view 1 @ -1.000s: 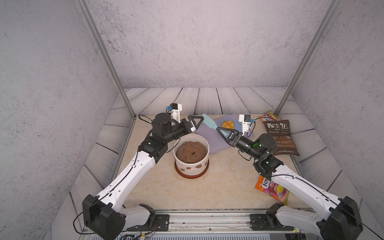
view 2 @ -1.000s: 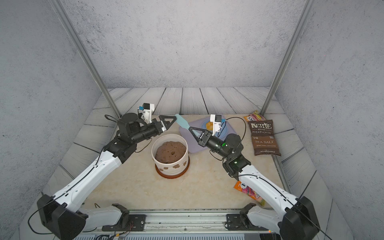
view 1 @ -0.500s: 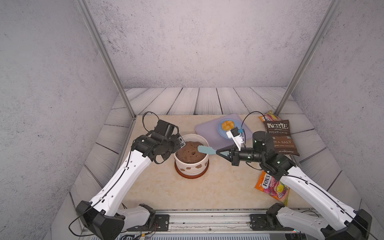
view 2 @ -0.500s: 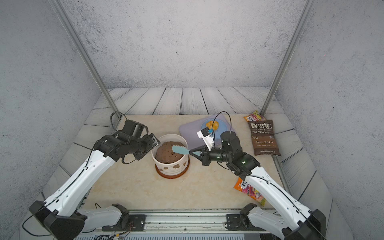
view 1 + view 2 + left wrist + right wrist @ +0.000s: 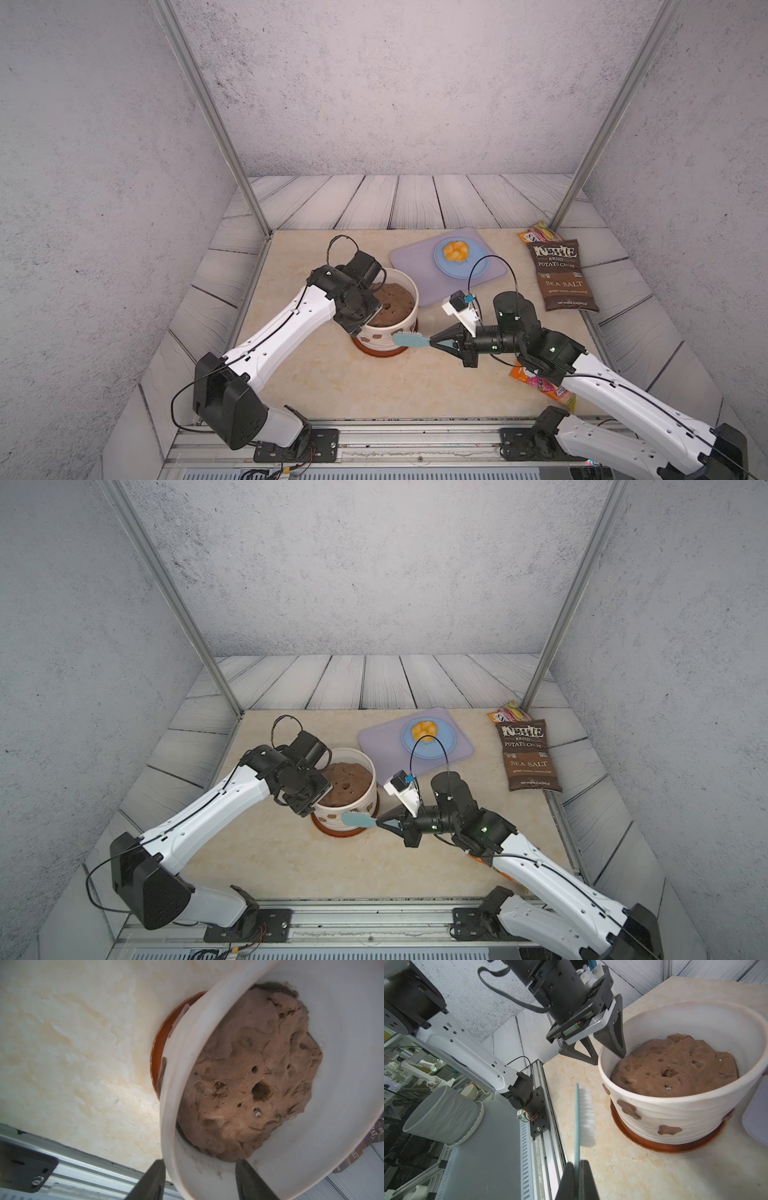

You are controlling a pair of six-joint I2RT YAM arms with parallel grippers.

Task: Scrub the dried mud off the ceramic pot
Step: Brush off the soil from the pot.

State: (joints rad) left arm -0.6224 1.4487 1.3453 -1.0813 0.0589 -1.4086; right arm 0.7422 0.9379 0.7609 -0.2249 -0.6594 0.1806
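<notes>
The pot (image 5: pixel 685 1111) stands upright on its saucer (image 5: pixel 664 1148) in the left half of the desk (image 5: pixel 374 386), midway between the near and far edges. Mud (image 5: pixel 669 1130) patches dot its near wall, and none has been removed. Within the last second the left gripper (image 5: pixel 608 1058) has dropped from above the far rim to straddle the left rim, one finger inside over the soil (image 5: pixel 675 1068) and one outside. Its jaws have narrowed but remain partly open, with a gap at the inner finger, so the pot is not yet clamped. The right gripper (image 5: pixel 576 1164), closed on the brush (image 5: pixel 586 1118) handle, has swung the brush down to the near wall, bristles facing the patches and just short of contact. Bracing and the first stroke appear imminent. The saucer lip crowds the lowest patches. The mat (image 5: pixel 411 270) and plate (image 5: pixel 451 268) lie at the far edge, the chip bag (image 5: pixel 561 274) at the right edge and a packet (image 5: pixel 536 380) under the right arm. None of these obstructs.
</notes>
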